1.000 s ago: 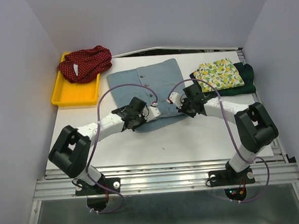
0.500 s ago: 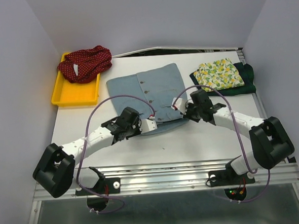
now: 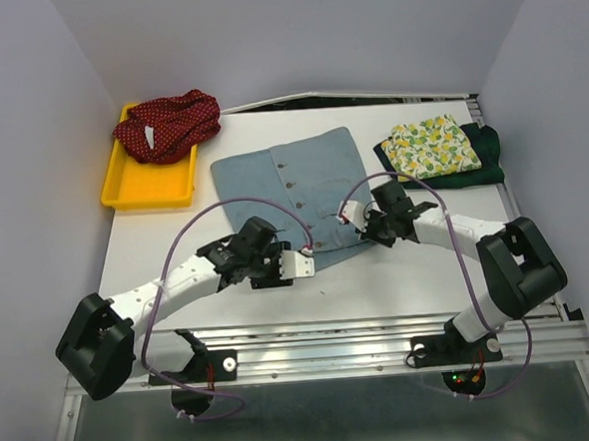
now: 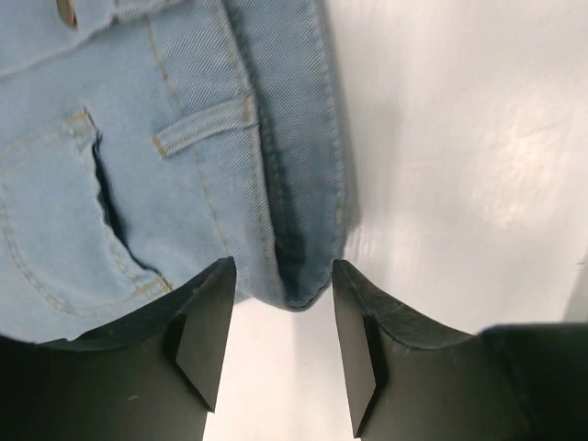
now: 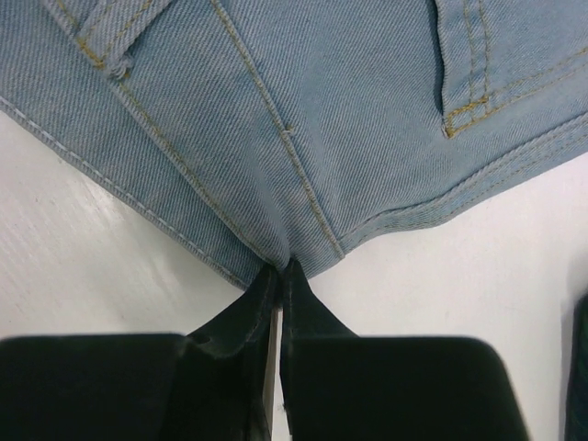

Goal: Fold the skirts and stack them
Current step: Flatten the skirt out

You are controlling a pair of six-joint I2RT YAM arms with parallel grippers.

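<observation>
The light-blue denim skirt (image 3: pixel 292 181) lies flat mid-table, buttons up. My left gripper (image 3: pixel 305 264) hovers open at its near-left corner; in the left wrist view the denim skirt (image 4: pixel 184 138) ends in a folded corner just between the spread fingertips, touching neither, with my left gripper (image 4: pixel 282 276) empty. My right gripper (image 3: pixel 350 217) is shut on the near-right hem; in the right wrist view my right gripper (image 5: pixel 280 268) pinches the edge of the denim skirt (image 5: pixel 322 110). The red white-dotted skirt (image 3: pixel 167 123) sits bunched in the tray. The lemon-print skirt (image 3: pixel 430 144) lies folded on the dark green skirt (image 3: pixel 486 157).
A yellow plastic tray (image 3: pixel 148 189) stands at the back left. Purple cables loop above both arms. Grey walls close in the left, back and right. A metal rail (image 3: pixel 322 344) runs along the near edge.
My left gripper has opened and let go of the denim corner, drawing back toward the near edge. The denim skirt, dragged nearer earlier, now lies flat. The right gripper keeps its grip.
</observation>
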